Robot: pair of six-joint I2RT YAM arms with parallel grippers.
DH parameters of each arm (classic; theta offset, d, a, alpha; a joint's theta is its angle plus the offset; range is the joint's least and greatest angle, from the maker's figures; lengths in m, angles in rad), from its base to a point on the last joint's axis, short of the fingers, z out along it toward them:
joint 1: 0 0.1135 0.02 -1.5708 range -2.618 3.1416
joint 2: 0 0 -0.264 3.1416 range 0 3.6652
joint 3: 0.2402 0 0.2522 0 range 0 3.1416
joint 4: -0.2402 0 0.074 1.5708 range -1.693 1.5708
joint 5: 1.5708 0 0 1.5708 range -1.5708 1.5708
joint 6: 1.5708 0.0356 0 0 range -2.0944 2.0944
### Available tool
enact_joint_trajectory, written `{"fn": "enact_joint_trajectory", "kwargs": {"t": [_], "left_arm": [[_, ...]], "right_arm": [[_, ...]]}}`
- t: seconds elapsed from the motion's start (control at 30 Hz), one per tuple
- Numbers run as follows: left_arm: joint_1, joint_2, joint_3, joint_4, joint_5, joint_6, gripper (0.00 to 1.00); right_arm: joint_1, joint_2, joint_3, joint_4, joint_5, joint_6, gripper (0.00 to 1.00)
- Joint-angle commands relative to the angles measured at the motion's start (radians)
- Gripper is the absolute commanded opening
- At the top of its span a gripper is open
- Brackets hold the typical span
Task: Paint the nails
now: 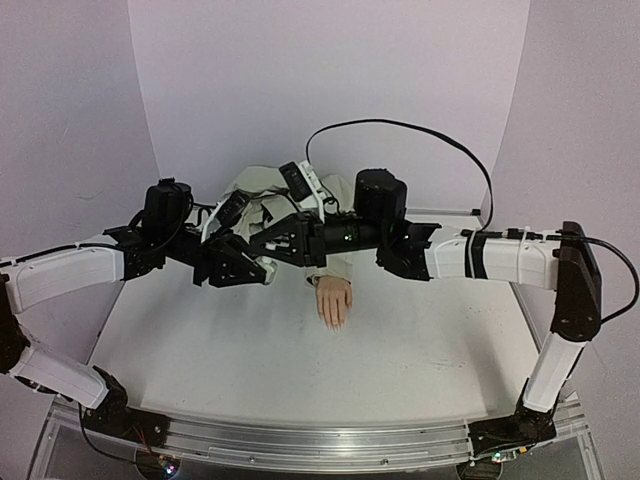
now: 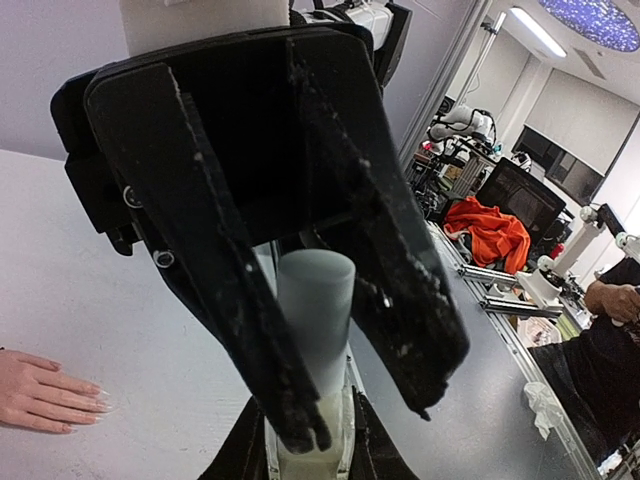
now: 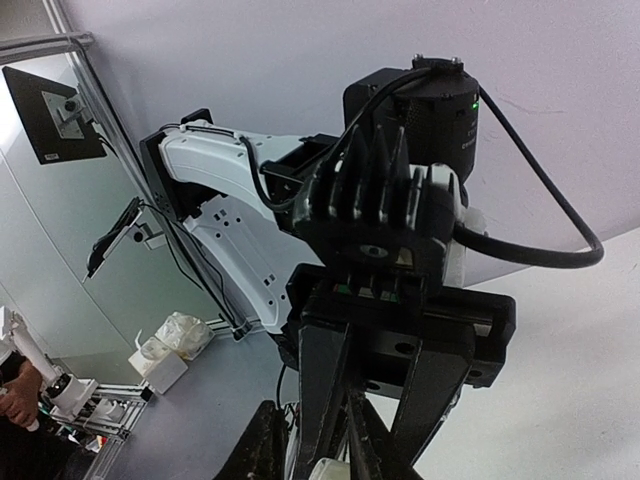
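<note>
The mannequin hand (image 1: 335, 298) lies palm down on the white table with its beige sleeve (image 1: 262, 190) behind it. Its nails (image 2: 100, 398) are pale and skin-coloured. Both grippers meet in the air to the left of the hand. My left gripper is shut on a small white bottle (image 2: 310, 455), which also shows in the right wrist view (image 3: 336, 470). My right gripper comes at it from the opposite side, its fingers around the bottle's grey cylindrical cap (image 2: 318, 320). No brush is in view.
The table (image 1: 250, 360) is white, with lilac walls behind and at both sides. The arms cross over the sleeve but leave the wrist in view. A metal rail (image 1: 300, 445) runs along the near edge. Lab gear stands beyond the table edge in both wrist views.
</note>
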Motion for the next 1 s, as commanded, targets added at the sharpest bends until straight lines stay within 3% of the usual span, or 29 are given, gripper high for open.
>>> {"fn": "enact_joint_trajectory", "kwargs": {"t": [0.0,0.23,0.4,0.5,0.6,0.63,0.67,0.77,0.93,0.97], "left_arm": [[-0.003,-0.040,0.033,0.048,-0.041,0.003,0.00],[0.008,-0.097,0.002,0.048,-0.266,0.019,0.00],[0.008,-0.180,-0.058,0.049,-0.726,0.053,0.00],[0.008,-0.223,-0.096,0.048,-1.041,0.081,0.00],[0.006,-0.247,-0.115,0.047,-1.258,0.112,0.00],[0.006,-0.251,-0.120,0.046,-1.310,0.118,0.00],[0.006,-0.256,-0.123,0.047,-1.340,0.122,0.00],[0.005,-0.264,-0.127,0.047,-1.365,0.133,0.00],[0.005,-0.269,-0.127,0.044,-1.268,0.143,0.00],[0.005,-0.269,-0.126,0.044,-1.231,0.142,0.00]], "right_arm": [[0.004,0.008,0.033,0.074,-0.040,0.006,0.21],[0.007,0.013,0.032,0.070,0.009,0.009,0.00],[0.032,0.019,0.040,0.037,0.191,0.007,0.00],[0.105,0.025,0.079,-0.079,0.545,-0.015,0.00],[0.259,0.104,0.272,-0.300,1.123,-0.016,0.00],[0.297,0.141,0.347,-0.388,1.241,0.021,0.00],[0.321,0.171,0.407,-0.443,1.301,0.065,0.00],[0.347,0.203,0.458,-0.470,1.295,0.148,0.00],[0.342,0.178,0.444,-0.425,1.249,0.072,0.00],[0.335,0.165,0.431,-0.413,1.226,0.053,0.04]]}}
